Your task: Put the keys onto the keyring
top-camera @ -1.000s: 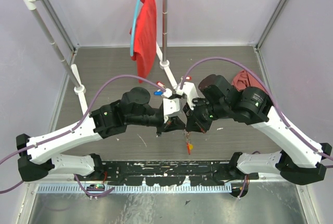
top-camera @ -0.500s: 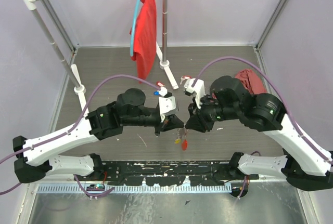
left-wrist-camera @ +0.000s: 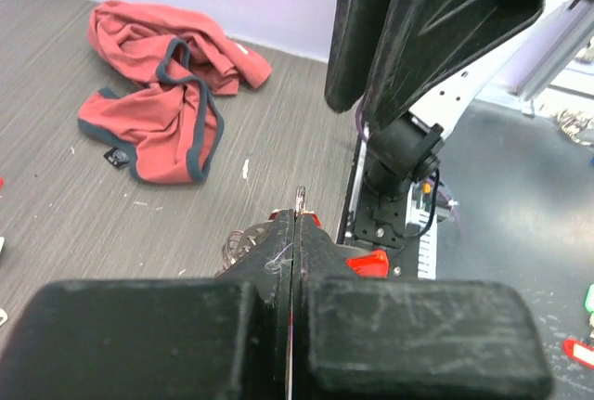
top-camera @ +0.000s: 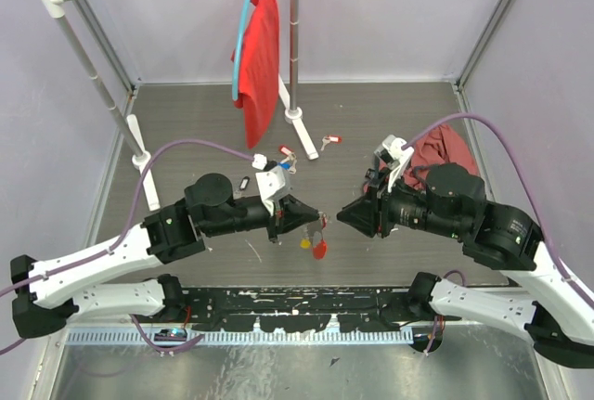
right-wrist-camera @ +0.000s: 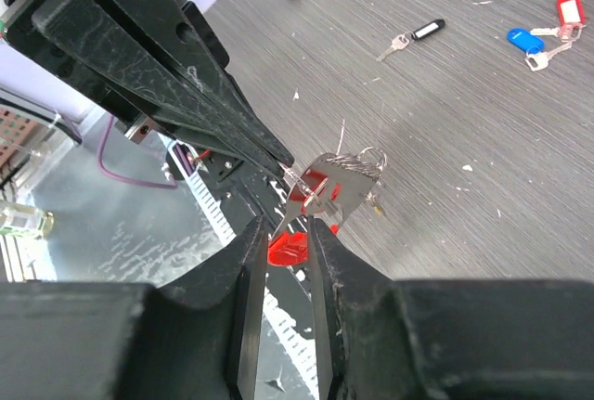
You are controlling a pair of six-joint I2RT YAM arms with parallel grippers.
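The left gripper (left-wrist-camera: 294, 225) is clamped fully shut on the keyring (right-wrist-camera: 327, 187). It pinches the thin metal at the top, so the chain loop and the red plastic piece hang free above the table (top-camera: 186, 122), between the 2 arms. The step in hand looks like presenting the ring so the right gripper can grasp its end. To do it well, the left arm should hold the ring steady with its opening turned toward the right side, and let any swing die before anything meets it. The loose keys lie on the table further back: a black-tagged key (right-wrist-camera: 413, 34), then a blue-tagged key (right-wrist-camera: 525, 40) and a red-tagged key (right-wrist-camera: 567, 7) close together. The right gripper (top-camera: 342, 217) points at the ring from near by, its fingers parted by a narrow slit and holding nothing. It probably needs to approach the ring slowly and close on its end by the left fingertips.

The keyring is a bunched loop of fine silvery chain joined to a bright red, glossy piece. A small yellow tag (top-camera: 304, 244) shows just beside the red piece; whether it is threaded on I cannot tell
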